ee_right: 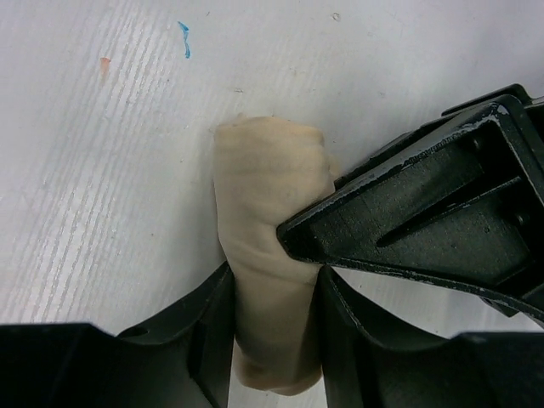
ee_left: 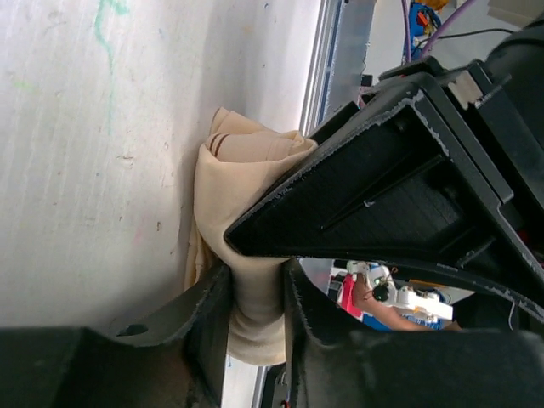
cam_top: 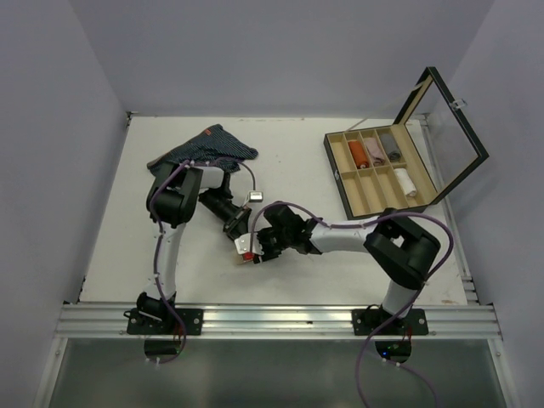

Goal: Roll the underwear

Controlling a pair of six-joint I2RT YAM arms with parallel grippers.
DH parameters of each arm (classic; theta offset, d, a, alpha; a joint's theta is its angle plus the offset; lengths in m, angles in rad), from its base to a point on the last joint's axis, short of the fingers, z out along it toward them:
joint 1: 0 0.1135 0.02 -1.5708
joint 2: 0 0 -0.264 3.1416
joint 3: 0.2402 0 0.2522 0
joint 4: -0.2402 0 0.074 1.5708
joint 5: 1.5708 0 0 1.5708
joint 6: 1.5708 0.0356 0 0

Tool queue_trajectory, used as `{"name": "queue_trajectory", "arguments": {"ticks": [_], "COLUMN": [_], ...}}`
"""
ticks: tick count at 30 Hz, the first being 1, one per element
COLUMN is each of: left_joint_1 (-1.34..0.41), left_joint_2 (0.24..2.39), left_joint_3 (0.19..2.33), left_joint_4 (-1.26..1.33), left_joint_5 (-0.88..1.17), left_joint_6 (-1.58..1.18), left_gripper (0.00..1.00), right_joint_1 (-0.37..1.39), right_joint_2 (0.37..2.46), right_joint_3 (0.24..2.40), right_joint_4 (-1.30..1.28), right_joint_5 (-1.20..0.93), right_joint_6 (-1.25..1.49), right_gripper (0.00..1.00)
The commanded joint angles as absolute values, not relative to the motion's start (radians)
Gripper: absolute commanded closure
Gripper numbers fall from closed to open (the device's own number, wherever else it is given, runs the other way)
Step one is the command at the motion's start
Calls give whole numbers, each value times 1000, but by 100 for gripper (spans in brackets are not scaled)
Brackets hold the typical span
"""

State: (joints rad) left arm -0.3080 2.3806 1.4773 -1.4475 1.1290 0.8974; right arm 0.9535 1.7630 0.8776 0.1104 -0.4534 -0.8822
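Note:
The beige underwear (ee_right: 268, 195) lies on the white table as a tight roll. My right gripper (ee_right: 274, 289) is shut on it, with both jaws pressed against its sides. From the other end my left gripper (ee_left: 257, 280) is opening around the same beige roll (ee_left: 246, 178), which bulges out past the jaws. Each wrist view shows the other gripper's black finger lying across the roll. In the top view the two grippers (cam_top: 240, 229) (cam_top: 260, 246) meet at the table's middle front and hide the roll. The navy striped underwear (cam_top: 206, 149) lies crumpled at the back left.
A compartmented wooden box (cam_top: 340, 180) stands open at the back right with its glass lid (cam_top: 450, 127) raised. Several rolled cloths sit in its compartments. The table's front rail (cam_top: 272, 319) runs close below the grippers.

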Motion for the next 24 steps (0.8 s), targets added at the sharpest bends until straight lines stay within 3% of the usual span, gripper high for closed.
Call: {"name": "queue_trajectory", "arguments": {"ticks": [1,3,14,24], "left_joint_1": [-295,-285,-74,-28], "left_joint_2": [2404,2356,1996,1510], "left_joint_3": [1443,1456,1597,1476], "left_joint_4": [-1178,-1170,-1123,-706], "left_joint_5": [1039,1032,894,822], "left_joint_6": [891,876,841,639], "left_gripper": [68,66,59,58], "right_joint_1": [974,973,943,631], "right_joint_2": [1848,1850,1713,1668], "right_joint_3": [922,936,942,1106], "right_joint_4": [-208,-251,-311,-440], "right_joint_5": [-572,-569,-546,-724], "right_joint_6": [-897,-891,-617,-298], "right_gripper": [90,100,100,100]}}
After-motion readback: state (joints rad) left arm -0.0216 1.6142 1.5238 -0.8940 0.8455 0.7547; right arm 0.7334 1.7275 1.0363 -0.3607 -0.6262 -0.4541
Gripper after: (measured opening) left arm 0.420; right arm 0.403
